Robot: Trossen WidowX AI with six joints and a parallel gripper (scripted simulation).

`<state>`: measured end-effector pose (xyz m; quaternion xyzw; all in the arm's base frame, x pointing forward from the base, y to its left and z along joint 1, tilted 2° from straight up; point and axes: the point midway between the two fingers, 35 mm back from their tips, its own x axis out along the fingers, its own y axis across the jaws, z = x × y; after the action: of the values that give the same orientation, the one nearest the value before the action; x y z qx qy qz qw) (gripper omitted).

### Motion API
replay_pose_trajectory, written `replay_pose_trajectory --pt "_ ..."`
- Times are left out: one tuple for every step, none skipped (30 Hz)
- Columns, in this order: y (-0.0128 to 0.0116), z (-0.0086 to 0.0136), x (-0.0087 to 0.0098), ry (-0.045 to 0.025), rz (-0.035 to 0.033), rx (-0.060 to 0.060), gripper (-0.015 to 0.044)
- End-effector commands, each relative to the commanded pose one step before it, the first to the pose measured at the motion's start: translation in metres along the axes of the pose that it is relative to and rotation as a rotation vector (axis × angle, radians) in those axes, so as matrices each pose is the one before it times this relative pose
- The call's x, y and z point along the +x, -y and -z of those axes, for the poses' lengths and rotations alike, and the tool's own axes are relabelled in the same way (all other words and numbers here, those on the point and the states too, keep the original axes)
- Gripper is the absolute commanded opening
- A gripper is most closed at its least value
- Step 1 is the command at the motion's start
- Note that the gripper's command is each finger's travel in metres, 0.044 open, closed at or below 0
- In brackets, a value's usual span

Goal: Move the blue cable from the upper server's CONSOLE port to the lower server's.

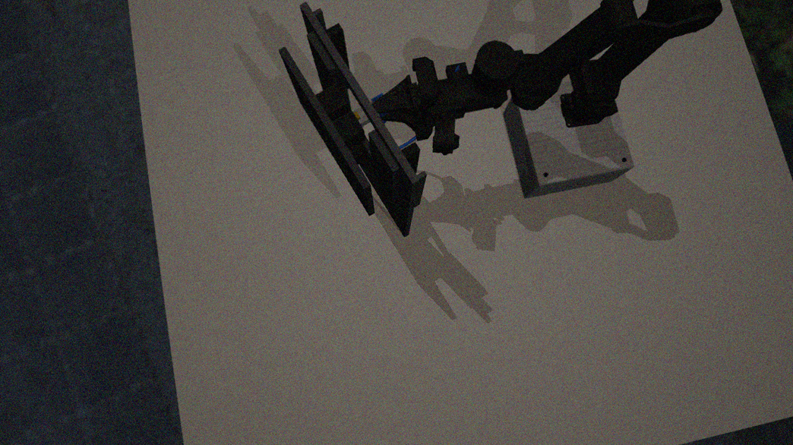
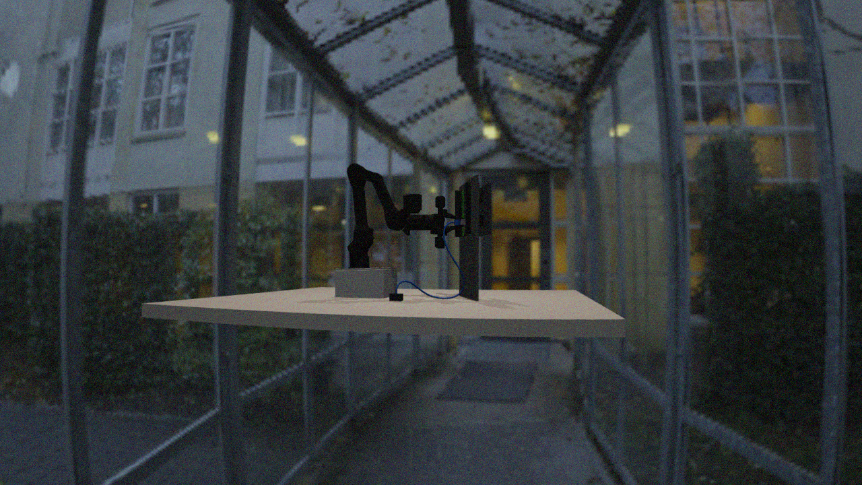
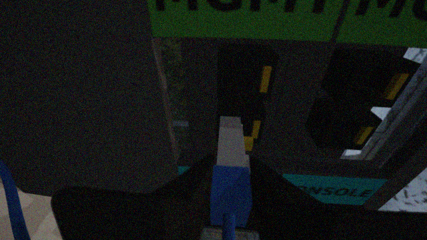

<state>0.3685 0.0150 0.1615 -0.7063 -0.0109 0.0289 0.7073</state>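
Note:
The blue plug (image 3: 231, 195), with its pale front part, shows in the wrist view at the bottom centre. My gripper (image 3: 231, 161) (image 2: 456, 221) is shut on it, one dark finger on each side. The pale front lies over the lower part of a dark port opening (image 3: 247, 80); its whole length shows, and I cannot tell whether the tip is inside. A teal CONSOLE label (image 3: 337, 191) is lower right, partly behind a finger. A green MGMT label (image 3: 243, 28) is above. Which server this is I cannot tell. The blue cable (image 2: 450, 255) (image 3: 11, 200) hangs down from the plug.
A dark upright rack panel (image 2: 469, 265) stands on the table (image 2: 271, 310) in front of the arm. The cable runs along the table to a small black block (image 2: 396, 297) beside the grey base box (image 2: 364, 283) (image 1: 572, 165). Another port (image 3: 347, 123) lies right of the plug.

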Motion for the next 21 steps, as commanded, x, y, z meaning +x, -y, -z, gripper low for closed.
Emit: replay_pose_trajectory --pt "0.00234 0.00082 -0.00073 -0.00097 0.0062 0.0001 0.0" --pt "0.00054 0.0002 -0.00022 -0.00024 0.00131 0.0 0.0" --pt "0.00054 0.0002 -0.00022 -0.00024 0.00131 0.0 0.0" --pt "0.00052 0.00017 -0.00021 -0.00022 0.00108 0.0 0.0" --pt "0.00055 0.00018 -0.00022 -0.00023 0.00113 0.0 0.0" --pt "0.00054 0.00019 -0.00024 -0.00023 0.00126 0.0 0.0" --pt "0.00054 0.00018 -0.00024 -0.00023 0.00125 0.0 0.0" --pt "0.00054 0.00018 -0.00024 -0.00023 0.00125 0.0 0.0" --pt "0.00045 0.00015 -0.0002 -0.00019 0.00104 0.0 0.0" --pt "0.00027 0.00009 -0.00012 -0.00011 0.00062 0.0 0.0" --pt "0.00009 0.00003 -0.00004 -0.00004 0.00021 0.0 0.0" --pt "0.0 0.0 0.0 0.0 0.0 0.0 0.0" --pt "0.0 0.0 0.0 0.0 0.0 0.0 0.0" --pt "0.0 0.0 0.0 0.0 0.0 0.0 0.0" --pt "0.0 0.0 0.0 0.0 0.0 0.0 0.0" --pt "0.0 0.0 0.0 0.0 0.0 0.0 0.0" --pt "0.0 0.0 0.0 0.0 0.0 0.0 0.0" --pt "0.0 0.0 0.0 0.0 0.0 0.0 0.0" --pt "0.0 0.0 0.0 0.0 0.0 0.0 0.0" --pt "0.0 0.0 0.0 0.0 0.0 0.0 0.0" --pt "0.0 0.0 0.0 0.0 0.0 0.0 0.0"
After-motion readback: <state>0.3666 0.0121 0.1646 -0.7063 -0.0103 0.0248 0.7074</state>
